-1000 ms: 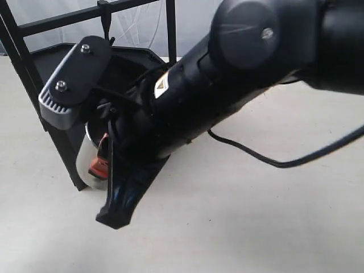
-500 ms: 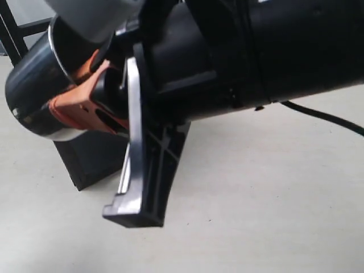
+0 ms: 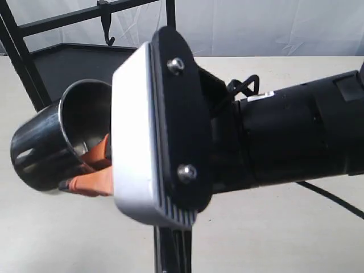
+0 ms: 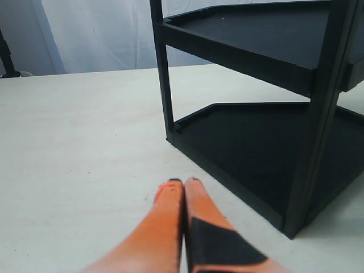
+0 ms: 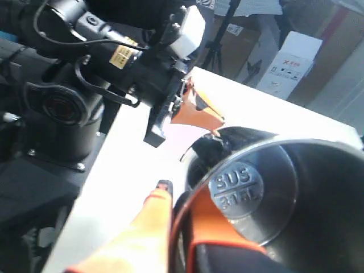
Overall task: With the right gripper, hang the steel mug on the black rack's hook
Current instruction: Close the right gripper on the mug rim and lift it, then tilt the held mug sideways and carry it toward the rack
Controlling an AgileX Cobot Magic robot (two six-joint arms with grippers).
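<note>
1. The right gripper [image 3: 91, 170] now holds the steel mug [image 3: 54, 139] well clear of the tabletop [image 3: 273, 227]; a second ago the mug was held a little lower beside the black rack [image 3: 23, 68].
2. Its orange fingers [image 5: 145, 227] pinch the mug's wall, one inside and one outside, so the mug lies on its side, its mouth facing back toward the wrist.
3. The hook [image 3: 107, 25] hangs from the rack's top crossbar, above and beyond the gripper, well apart from the mug.
4. The lift looks done; the handle, unseen here, probably needs turning toward the hook.
5. The left gripper [image 4: 183, 187] rests with fingers pressed together, empty, near the rack's lower tray.
</note>
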